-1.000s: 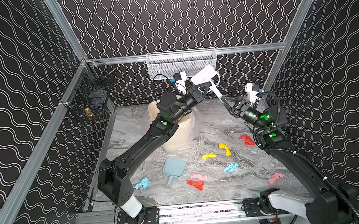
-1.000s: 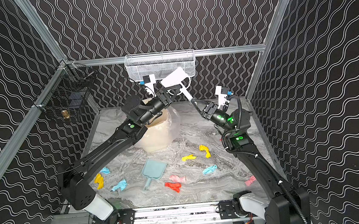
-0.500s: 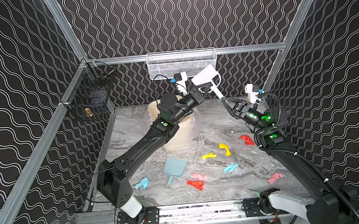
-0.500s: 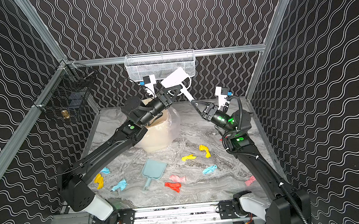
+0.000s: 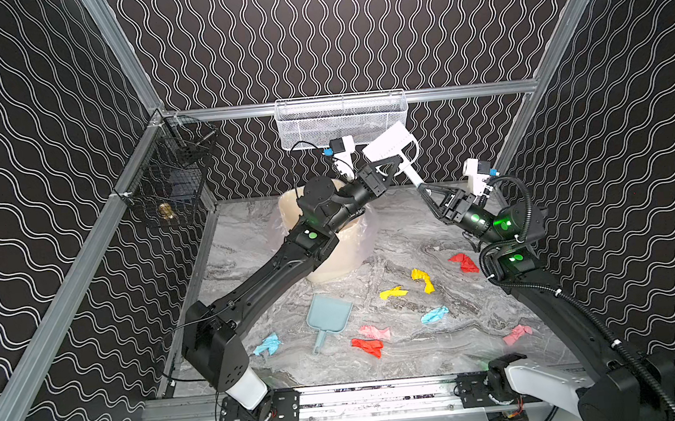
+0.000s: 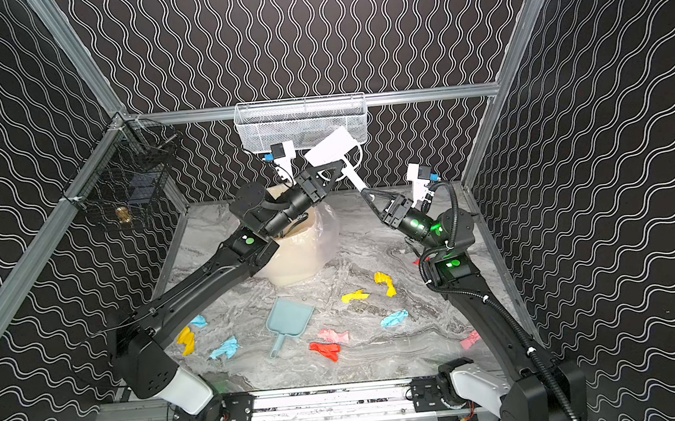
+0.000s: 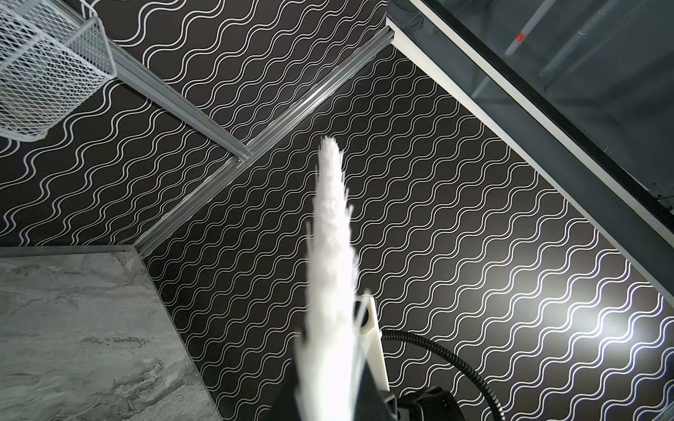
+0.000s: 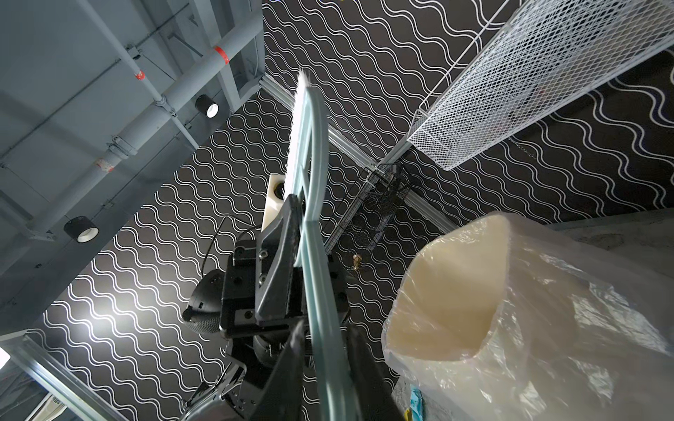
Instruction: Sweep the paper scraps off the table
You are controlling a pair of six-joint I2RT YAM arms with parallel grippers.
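Both grippers meet high at the back, above the table (image 5: 424, 362). My left gripper (image 5: 390, 161) is shut on the head of a hand brush (image 5: 388, 144) with white bristles (image 7: 330, 237) and a pale blue handle (image 8: 316, 277). My right gripper (image 5: 420, 186) is shut on the free end of that handle, a finger on each side in the right wrist view. Several paper scraps lie on the table: red (image 5: 463, 262), yellow (image 5: 423, 280), light blue (image 5: 434, 314), pink (image 5: 375, 332), more near the left arm's base (image 6: 186, 339).
A pale blue dustpan (image 5: 330, 314) lies flat mid-table. A cream bin (image 5: 340, 257) with a clear liner stands under the left forearm. A white mesh basket (image 5: 342, 119) hangs on the back rail just above the brush. A black wire basket (image 5: 174, 180) hangs at the left wall.
My right gripper has stayed at the handle's end and narrowed its jaws onto it. The left arm and the brush have hardly moved.
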